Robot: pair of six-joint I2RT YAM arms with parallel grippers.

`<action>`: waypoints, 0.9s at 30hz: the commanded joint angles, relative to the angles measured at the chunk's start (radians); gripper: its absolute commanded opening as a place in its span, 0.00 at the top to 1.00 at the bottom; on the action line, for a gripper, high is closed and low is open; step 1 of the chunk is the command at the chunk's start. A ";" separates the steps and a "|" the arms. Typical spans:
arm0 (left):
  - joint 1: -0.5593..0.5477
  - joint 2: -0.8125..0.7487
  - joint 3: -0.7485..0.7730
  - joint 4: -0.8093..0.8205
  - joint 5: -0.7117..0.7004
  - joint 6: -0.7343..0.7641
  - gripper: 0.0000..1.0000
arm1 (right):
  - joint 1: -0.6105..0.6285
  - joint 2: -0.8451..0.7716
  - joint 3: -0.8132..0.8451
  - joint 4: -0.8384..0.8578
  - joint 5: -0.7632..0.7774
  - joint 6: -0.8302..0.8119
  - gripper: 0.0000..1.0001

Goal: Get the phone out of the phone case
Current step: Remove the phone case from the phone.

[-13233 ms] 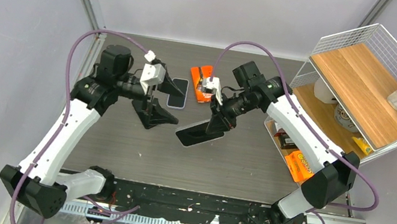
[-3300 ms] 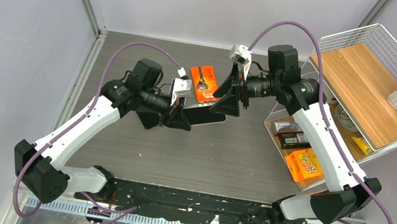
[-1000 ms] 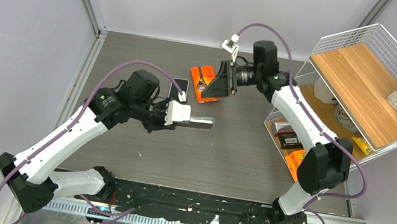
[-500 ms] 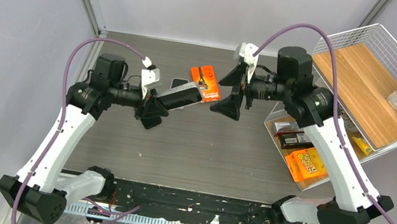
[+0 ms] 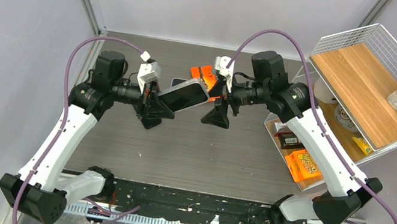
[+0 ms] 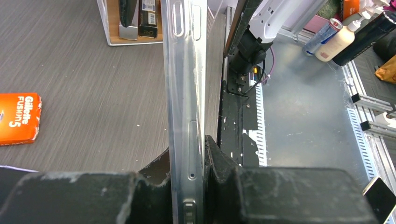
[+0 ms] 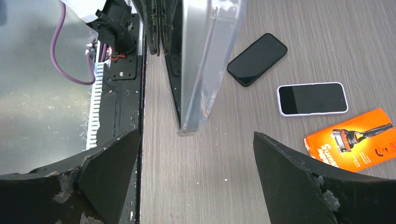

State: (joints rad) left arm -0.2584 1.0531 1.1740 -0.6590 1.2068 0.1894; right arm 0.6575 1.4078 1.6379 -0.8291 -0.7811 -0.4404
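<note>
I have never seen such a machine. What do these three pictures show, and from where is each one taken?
This is a two-armed robot bolted to a grey table. One picture looks down from above; the other two come from a camera on each wrist. The left claw is shut on a phone in its clear case, held above the table. The right claw stands open close to it, holding nothing. On the table lie a black phone, a white-edged phone and an orange razor pack.

I see the phone case up over the bench, with a wire shelf to its right. Behind it, two phones lie on the bench beside a razor pack.
</note>
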 commanded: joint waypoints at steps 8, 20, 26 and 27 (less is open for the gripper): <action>0.002 -0.050 -0.035 0.088 0.078 0.000 1.00 | 0.004 0.030 0.071 0.013 -0.066 0.026 0.03; -0.016 -0.061 -0.062 0.088 0.080 0.014 1.00 | 0.004 0.075 0.105 -0.013 -0.124 0.031 0.35; -0.019 -0.059 -0.064 0.107 0.102 0.001 1.00 | 0.004 0.074 0.111 -0.064 -0.160 -0.035 0.79; -0.020 -0.060 -0.067 0.117 0.117 0.001 1.00 | 0.005 0.073 0.114 -0.071 -0.160 -0.047 0.87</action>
State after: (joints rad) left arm -0.2676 1.0161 1.1057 -0.6292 1.2201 0.1902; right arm 0.6628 1.4883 1.7008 -0.8829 -0.9146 -0.4320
